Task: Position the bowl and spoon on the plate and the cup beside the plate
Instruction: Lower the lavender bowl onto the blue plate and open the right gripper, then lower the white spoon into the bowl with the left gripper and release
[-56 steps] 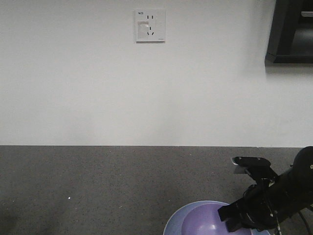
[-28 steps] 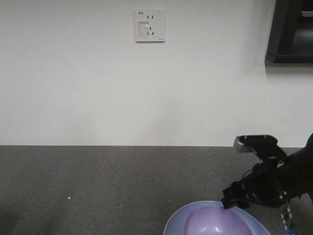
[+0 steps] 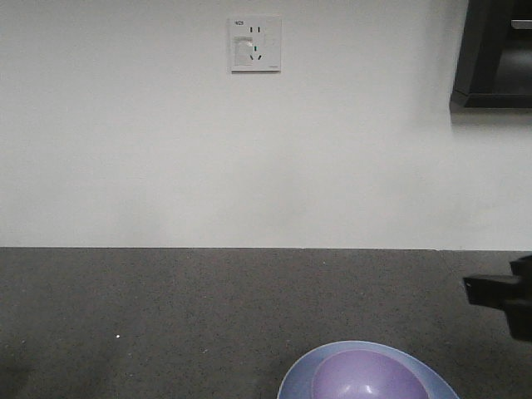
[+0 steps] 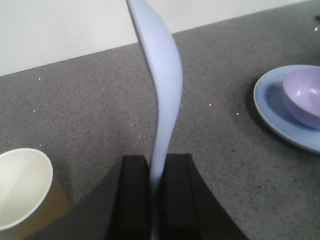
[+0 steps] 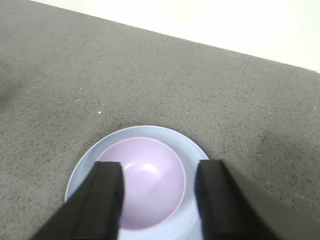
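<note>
Left pincer [image 4: 157, 165] clamped on spoon [image 4: 162, 75], cup [image 4: 22, 182] at 8 o'clock; right pincer [image 5: 157, 175] wide apart, empty, over bowl [image 5: 147, 187] on plate [image 5: 150, 130].

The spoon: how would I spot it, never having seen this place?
Find the dark speckled counter below the white wall. Between the paper cup and the blue plate holding the purple bowl, the left gripper pinches the spoon. It alone is long, thin, pale blue and upright.
</note>
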Available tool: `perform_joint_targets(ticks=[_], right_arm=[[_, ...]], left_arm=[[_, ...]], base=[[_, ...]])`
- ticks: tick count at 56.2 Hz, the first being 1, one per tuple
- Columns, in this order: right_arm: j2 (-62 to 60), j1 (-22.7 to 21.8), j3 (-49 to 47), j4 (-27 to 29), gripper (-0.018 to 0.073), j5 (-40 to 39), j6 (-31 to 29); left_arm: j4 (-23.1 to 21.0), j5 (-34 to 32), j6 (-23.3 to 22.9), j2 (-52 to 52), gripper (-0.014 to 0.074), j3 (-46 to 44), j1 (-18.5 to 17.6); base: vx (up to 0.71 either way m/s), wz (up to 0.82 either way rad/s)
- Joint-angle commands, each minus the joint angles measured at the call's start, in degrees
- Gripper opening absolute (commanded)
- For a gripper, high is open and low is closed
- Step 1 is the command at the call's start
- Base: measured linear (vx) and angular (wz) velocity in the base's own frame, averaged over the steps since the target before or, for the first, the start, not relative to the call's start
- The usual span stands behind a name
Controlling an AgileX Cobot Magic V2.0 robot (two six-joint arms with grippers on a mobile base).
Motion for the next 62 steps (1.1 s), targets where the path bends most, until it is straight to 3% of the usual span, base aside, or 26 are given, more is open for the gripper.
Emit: perform_joint_targets(ticks=[1, 7, 15, 22, 27, 45, 62], right_arm=[[-5.4, -0.1, 2.6, -0.6, 0.0188, -3.0, 0.1], [-11.9, -0.1, 7.7, -2.6, -0.0018, -3.1, 0.1], [-17.2, -0.1, 12.6, -4.3, -0.0013, -3.2, 1.6], [-19.2, -0.1, 15.6, -5.5, -0.0012, -3.2, 3.6], [-19.6, -0.1, 17.0, -5.7, -0.0012, -3.3, 3.6], [-19.6, -0.1, 18.4, -5.6, -0.0012, -4.8, 4.0], [-19.6, -0.1, 18.4, -5.7, -0.0012, -4.8, 4.7]], left_arm=[[-1.3, -1.7, 3.9, 6.2, 0.0000, -6.1, -0.3], [-4.1, 1.5, 8.6, 14.5, 0.0000, -13.3, -0.3], [-12.4, 6.4, 15.6, 24.8, 0.0000, -22.2, -0.3], [-18.9, 7.7, 18.1, 31.9, 0.0000, -27.7, -0.8], [-19.2, 7.7, 18.2, 36.7, 0.0000, -30.6, -3.6], [-19.0, 8.2, 17.9, 50.2, 0.0000, -35.4, -19.1], [-20.4, 14.6, 14.6, 63.3, 0.0000, -48.0, -25.0]], base=[[0.00, 0.00], [0.00, 0.00], [0.00, 0.00], [0.00, 0.00], [0.00, 0.00], [0.00, 0.00], [0.00, 0.00]])
